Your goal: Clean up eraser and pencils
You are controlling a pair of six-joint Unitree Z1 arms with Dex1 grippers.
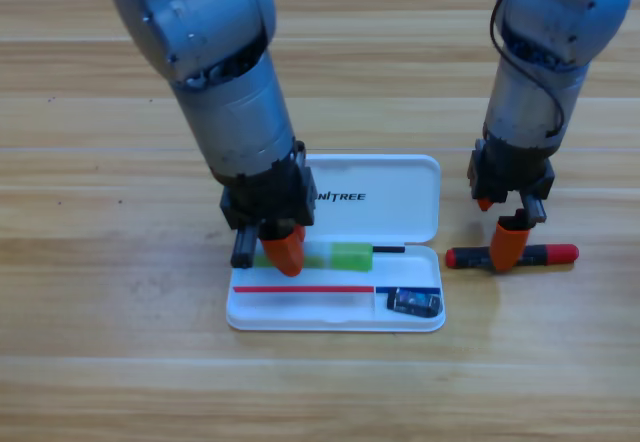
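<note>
- The green pencil [340, 255] is held above the white case [400, 197] by the left gripper [283, 252].
- The black pencil [512, 256], right of the case, is under the open right gripper [507, 246].
- The eraser [414, 303] is seen in the case's lower right compartment.

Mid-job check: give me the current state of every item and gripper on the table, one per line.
White case: open, lid laid back flat.
Eraser: in the tray's lower right compartment.
Green pencil: held above the tray by the left gripper.
Black-and-red pencil: flat on the table, right of the case.
Left gripper: holding the green pencil.
Right gripper: down over the black-and-red pencil's middle.
</note>
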